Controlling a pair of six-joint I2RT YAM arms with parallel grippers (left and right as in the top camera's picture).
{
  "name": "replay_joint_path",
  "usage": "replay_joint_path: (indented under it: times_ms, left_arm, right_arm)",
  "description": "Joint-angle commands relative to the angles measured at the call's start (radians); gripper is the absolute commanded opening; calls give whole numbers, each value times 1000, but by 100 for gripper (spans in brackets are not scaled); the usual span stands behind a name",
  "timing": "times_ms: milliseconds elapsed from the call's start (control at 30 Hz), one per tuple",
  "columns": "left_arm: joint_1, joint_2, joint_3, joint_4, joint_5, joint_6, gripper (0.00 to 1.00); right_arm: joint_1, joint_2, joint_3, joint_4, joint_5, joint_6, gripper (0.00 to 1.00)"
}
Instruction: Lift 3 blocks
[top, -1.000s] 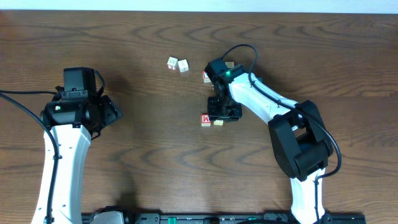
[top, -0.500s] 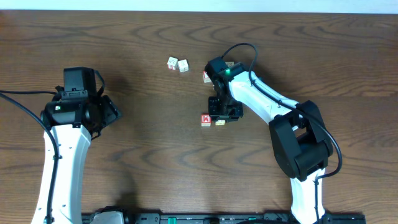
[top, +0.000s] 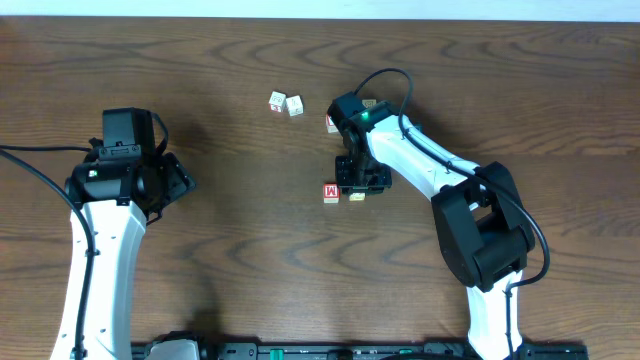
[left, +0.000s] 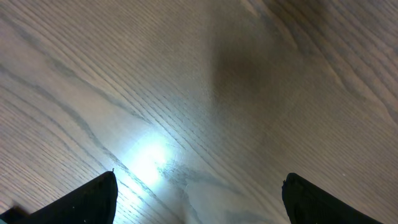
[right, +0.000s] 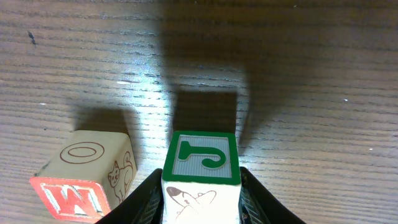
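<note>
Jaws of the left gripper (left: 199, 202) stood wide apart above the bench (top: 200, 60), toward its left edge. Toward the far edge, near its middle, lay 2 pale blocks (top: 294, 105) side by side. Nearer the bench's center sat the red M block (right: 84, 174), with an O and a small animal drawn on its pale sides. Just right of it, not touching, the green J block (right: 202, 155) was clamped between the narrowed jaws of the right gripper (right: 200, 202). Whether it had left the bench could not be told.

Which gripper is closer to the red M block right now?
Right. The right gripper sits just beside the M block, gripping the green block next to it; the left gripper is far off across the table.
</note>
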Motion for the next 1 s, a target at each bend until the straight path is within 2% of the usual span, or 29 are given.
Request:
replay_joint_path:
  times_ms: [0,600,967]
  left_arm:
    - [4,3,4,-4,-10,-5,85]
    - [4,3,4,-4,-10,-5,85]
    - [4,3,4,-4,-10,-5,85]
  right_arm:
    - [14,-6,10,-4,1,-3,35]
    - [21,-6,10,-5,-14,-13,30]
    - [34,-6,10,1,-21,-18,32]
